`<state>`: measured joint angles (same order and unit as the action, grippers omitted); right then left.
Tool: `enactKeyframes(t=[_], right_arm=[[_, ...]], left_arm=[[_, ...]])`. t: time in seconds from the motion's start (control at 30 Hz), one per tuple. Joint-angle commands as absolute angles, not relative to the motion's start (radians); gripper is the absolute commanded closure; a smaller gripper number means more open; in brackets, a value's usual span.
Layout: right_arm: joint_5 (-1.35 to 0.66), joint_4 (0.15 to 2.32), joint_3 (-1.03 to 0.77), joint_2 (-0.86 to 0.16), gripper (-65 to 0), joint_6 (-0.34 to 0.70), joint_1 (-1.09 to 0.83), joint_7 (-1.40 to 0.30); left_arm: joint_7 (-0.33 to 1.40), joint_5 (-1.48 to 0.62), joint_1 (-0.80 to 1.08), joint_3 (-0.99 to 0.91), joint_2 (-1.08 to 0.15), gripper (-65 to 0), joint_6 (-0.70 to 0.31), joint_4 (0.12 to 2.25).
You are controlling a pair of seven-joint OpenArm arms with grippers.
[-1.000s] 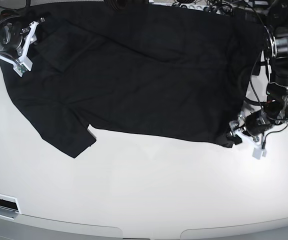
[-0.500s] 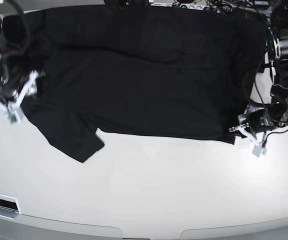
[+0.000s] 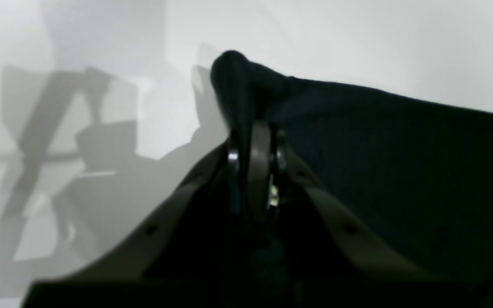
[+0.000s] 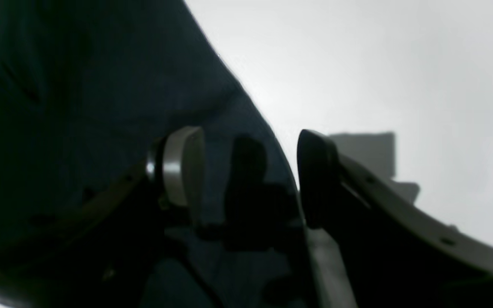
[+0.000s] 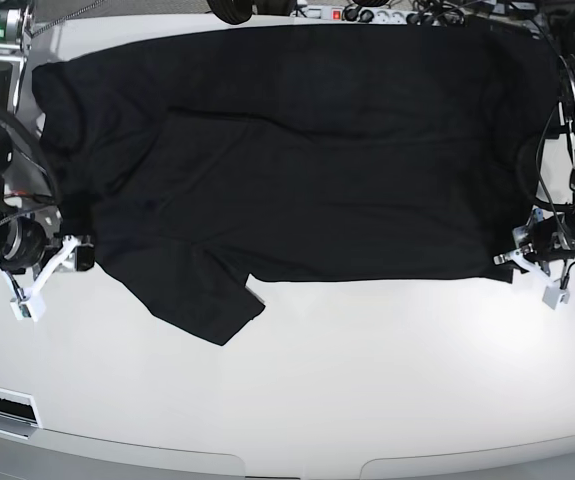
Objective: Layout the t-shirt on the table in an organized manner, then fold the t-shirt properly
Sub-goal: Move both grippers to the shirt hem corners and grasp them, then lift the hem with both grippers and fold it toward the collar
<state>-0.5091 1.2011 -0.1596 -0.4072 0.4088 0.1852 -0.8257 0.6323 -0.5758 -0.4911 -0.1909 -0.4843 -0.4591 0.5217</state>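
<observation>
Base view: one t-shirt (image 5: pixel 307 150), one table (image 5: pixel 367 380), two pincers.

One black t-shirt (image 5: pixel 297 150) lies spread along the far edge of the one white tabletop (image 5: pixel 367 390), with two robot grippers in view, the left gripper (image 5: pixel 527 262) and the right gripper (image 5: pixel 52 270), each with two fingers (image 4: pixel 182 171).

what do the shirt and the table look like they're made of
The shirt looks like thin, soft, matte black knit, perhaps cotton: it lies flat with shallow creases and bunches to a peak where the left pincer pinches it. The table looks like smooth, glossy white plastic or laminate: it shows soft glare and crisp shadows; the exact material is unclear.
</observation>
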Motion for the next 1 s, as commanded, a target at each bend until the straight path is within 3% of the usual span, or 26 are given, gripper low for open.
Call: enactKeyframes(t=[0.0, 0.4, 0.9, 0.97], right_arm=[[-0.529, 1.195, -0.166, -0.426, -36.5, 0.420, 0.225, -0.800], [-0.573, 0.804, -0.167, -0.426, -36.6, 0.498, 0.366, -0.673], [-0.569, 0.795, -0.166, -0.320, -36.3, 0.585, 0.360, -0.653], [-0.569, 0.795, -0.166, -0.322, -32.3, 0.598, 0.360, -0.637]], left_arm=[[0.622, -0.585, -0.516, -0.195, -0.501, 0.0, -0.463, 0.532], [0.622, -0.627, -0.516, -0.195, -0.498, 0.0, -0.513, 0.532], [0.629, -0.645, -0.516, -0.195, -0.498, 0.0, -0.528, 0.532], [0.629, -0.645, -0.516, -0.195, -0.499, 0.0, -0.547, 0.532]])
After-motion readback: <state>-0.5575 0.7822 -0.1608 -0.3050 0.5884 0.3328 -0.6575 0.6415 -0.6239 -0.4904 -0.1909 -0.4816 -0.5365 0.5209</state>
